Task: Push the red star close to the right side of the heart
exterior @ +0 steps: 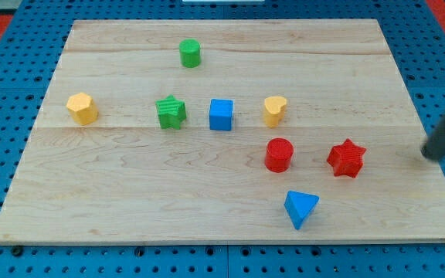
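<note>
The red star [347, 157] lies on the wooden board at the view's lower right. The yellow heart [275, 110] sits up and to the left of it, near the board's middle. The dark rod enters from the view's right edge; my tip [431, 157] rests on the board well to the right of the red star, about level with it, not touching any block.
A red cylinder [279, 154] stands between heart and star, just below the heart. A blue cube [221, 114] and green star [171, 112] lie left of the heart. A blue triangle [300, 208], green cylinder [190, 53] and yellow hexagon [82, 108] lie farther off.
</note>
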`<state>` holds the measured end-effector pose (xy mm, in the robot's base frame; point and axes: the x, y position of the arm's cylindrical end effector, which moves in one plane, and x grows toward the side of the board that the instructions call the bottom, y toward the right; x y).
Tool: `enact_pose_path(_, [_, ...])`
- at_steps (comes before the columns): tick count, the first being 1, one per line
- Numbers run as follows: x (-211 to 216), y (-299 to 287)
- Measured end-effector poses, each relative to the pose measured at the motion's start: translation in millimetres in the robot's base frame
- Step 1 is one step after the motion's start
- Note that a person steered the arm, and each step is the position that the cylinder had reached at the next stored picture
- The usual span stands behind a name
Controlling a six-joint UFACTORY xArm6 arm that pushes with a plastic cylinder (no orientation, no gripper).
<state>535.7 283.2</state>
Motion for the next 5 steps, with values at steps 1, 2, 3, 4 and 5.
enact_pose_path(1, [13,-96])
enact_pose_path(2, [-17,-120])
enact_pose_path(3, [-38,-65])
enact_pose_path(4, [-45,-47])
enact_pose_path(5, [-13,-94])
